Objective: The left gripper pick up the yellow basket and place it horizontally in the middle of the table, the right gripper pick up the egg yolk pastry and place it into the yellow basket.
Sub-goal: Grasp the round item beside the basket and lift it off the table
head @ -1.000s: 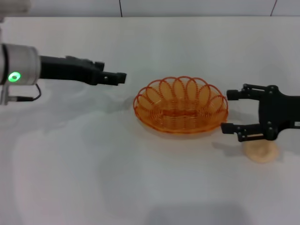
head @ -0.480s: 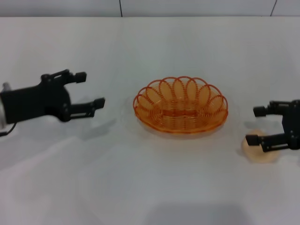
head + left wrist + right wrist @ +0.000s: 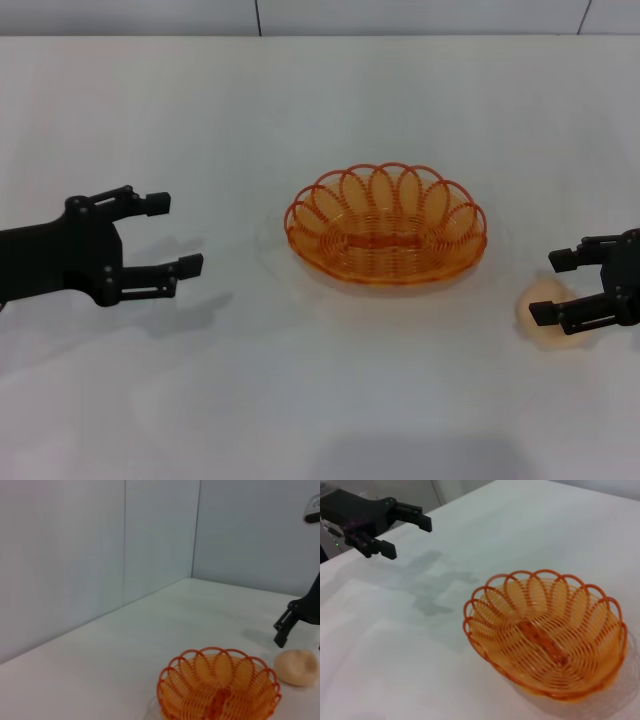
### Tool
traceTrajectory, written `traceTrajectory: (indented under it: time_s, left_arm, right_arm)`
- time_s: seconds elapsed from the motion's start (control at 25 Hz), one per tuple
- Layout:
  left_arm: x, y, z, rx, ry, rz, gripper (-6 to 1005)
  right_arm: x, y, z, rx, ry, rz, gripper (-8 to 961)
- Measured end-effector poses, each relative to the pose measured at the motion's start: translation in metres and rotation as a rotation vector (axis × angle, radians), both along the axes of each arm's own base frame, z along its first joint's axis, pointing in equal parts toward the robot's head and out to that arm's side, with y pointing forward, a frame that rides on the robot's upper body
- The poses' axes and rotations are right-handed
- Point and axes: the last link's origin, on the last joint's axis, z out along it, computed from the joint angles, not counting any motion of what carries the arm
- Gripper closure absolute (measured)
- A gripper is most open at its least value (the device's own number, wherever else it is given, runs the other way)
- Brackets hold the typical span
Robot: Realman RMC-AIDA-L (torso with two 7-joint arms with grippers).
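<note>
Basket (image 3: 386,225): mid-table (image 3: 330,400), bare surface all round. Left gripper (image 3: 172,235) well apart; right gripper (image 3: 552,288) near, jaws spread above pastry (image 3: 545,300).

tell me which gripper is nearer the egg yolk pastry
Right. The right gripper hovers directly over the egg yolk pastry; the left gripper sits far across the yellow basket.

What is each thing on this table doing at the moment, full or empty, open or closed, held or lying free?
yellow basket: upright mid-table, empty, untouched.
egg yolk pastry: on the table beside the basket, not gripped.
left gripper: open, empty, off to the basket's left.
right gripper: open, above the pastry.
table: bears basket and pastry.
</note>
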Motion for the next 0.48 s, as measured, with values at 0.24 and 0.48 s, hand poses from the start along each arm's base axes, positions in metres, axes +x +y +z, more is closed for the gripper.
traceTrajectory:
  time_s: [0.24,0.48]
  left_arm:
    - [0.002,0.000,-0.005,-0.018,0.010,-0.010,125]
    - [0.006,0.003,-0.006,-0.025,0.008,-0.023,125]
  right_arm:
    - [0.009,0.002,-0.005,0.021,-0.034,-0.034,84]
    - [0.013,0.001,-0.006,0.023,-0.042,-0.051,112]
